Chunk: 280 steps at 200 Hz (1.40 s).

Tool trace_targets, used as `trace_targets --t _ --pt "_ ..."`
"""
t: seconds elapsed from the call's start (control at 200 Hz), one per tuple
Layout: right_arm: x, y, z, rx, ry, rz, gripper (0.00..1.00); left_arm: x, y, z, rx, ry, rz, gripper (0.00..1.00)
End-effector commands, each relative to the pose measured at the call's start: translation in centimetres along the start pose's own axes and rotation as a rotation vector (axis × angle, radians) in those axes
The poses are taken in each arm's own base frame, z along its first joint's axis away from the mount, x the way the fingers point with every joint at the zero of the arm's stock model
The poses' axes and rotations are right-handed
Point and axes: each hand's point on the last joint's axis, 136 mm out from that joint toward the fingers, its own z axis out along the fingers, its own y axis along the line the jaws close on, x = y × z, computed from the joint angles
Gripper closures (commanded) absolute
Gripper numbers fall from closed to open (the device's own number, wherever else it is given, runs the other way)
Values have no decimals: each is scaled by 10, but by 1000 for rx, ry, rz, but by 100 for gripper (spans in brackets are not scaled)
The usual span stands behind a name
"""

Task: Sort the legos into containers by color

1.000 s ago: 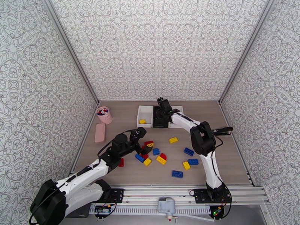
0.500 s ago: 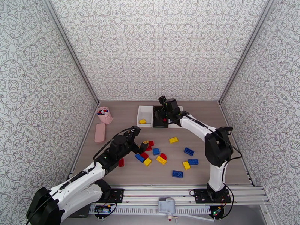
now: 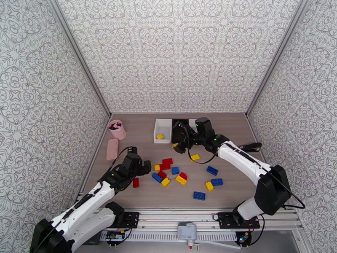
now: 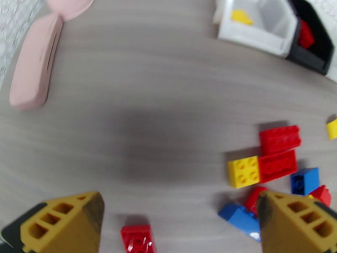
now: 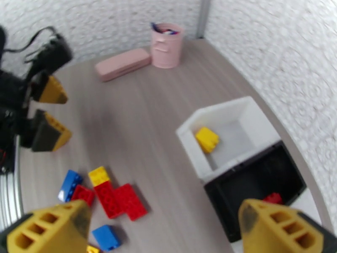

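Fingers (image 4: 63,220) of left gripper (image 4: 179,207) and right gripper (image 5: 164,211) spread wide, empty, near legos (image 3: 167,162) and black bin (image 5: 261,178)

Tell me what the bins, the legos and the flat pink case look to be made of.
White bin and black bin: probably moulded plastic, with thin smooth walls and a faint sheen.
Legos: hard glossy plastic, with studded tops and crisp edges.
Pink case: matte with rounded edges, perhaps silicone or soft plastic; the look leaves it open.
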Motion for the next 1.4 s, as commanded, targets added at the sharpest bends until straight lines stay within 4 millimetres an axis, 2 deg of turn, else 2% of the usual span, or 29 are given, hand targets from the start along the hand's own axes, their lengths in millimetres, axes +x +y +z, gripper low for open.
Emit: trace_targets --t 0.0,0.165,0.36,0.475,0.59,0.86,1.145,1.26,1.395 --pt "-3 44 -5 -179 19 -119 2 24 17 1 -83 142 -59 1" --pt "-1 67 5 -251 53 -168 2 53 29 11 -137 309 -97 2" --pt "-1 79 13 -287 60 -176 2 64 31 15 -145 360 -98 9" --pt "1 81 15 -292 64 -166 2 71 31 19 -145 390 -96 15" --pt "2 79 15 -284 73 -162 2 72 31 21 -150 400 -79 24" --pt "-2 80 14 -288 60 -161 1 76 32 25 -172 425 -56 35" --pt "0 80 13 -283 66 -159 1 76 33 24 -186 420 -48 59" --pt "-2 80 13 -281 61 -160 1 73 33 23 -190 410 -49 65" --pt "-1 79 12 -275 62 -160 1 67 31 21 -190 386 -41 65"
